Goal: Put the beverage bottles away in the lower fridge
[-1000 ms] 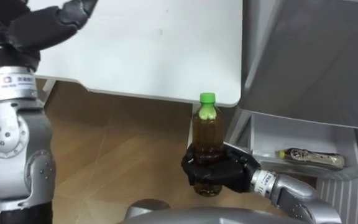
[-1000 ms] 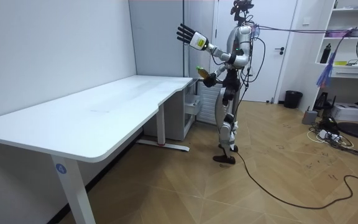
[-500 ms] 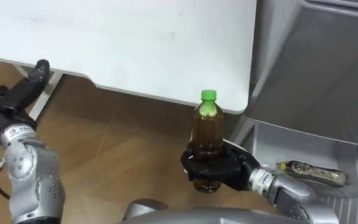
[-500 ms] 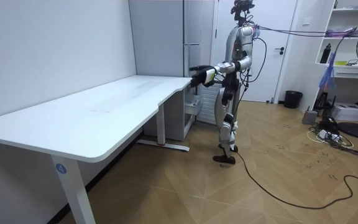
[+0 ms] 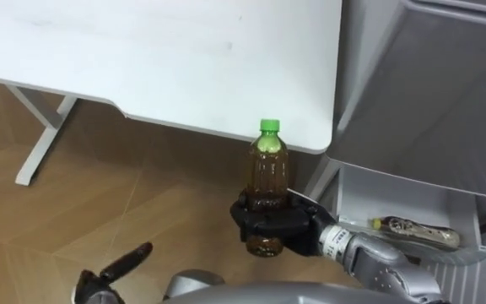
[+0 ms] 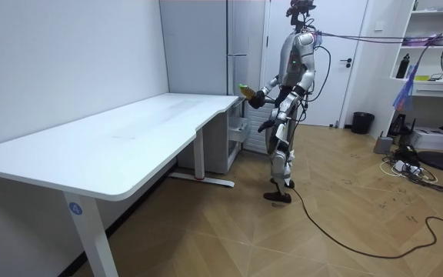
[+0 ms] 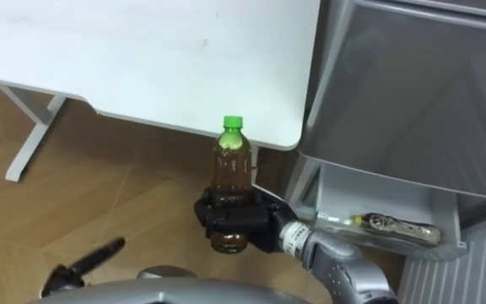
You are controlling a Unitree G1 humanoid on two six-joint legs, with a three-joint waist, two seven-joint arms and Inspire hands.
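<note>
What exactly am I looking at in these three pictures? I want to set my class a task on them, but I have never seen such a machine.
It is a humanoid robot that stands on two legs and does housework. Two pictures come from the two eyes of a camera on its head, looking down. The third comes from a camera standing in the room, and shows the robot at the end of a white desk, by a grey fridge. The right robot hand is curled round an upright bottle of brown drink with a green cap, held in the air off the desk's corner. The left robot hand hangs low, fingers relaxed, holding nothing. The fridge's lower drawer stands open, with another bottle lying in it.
</note>
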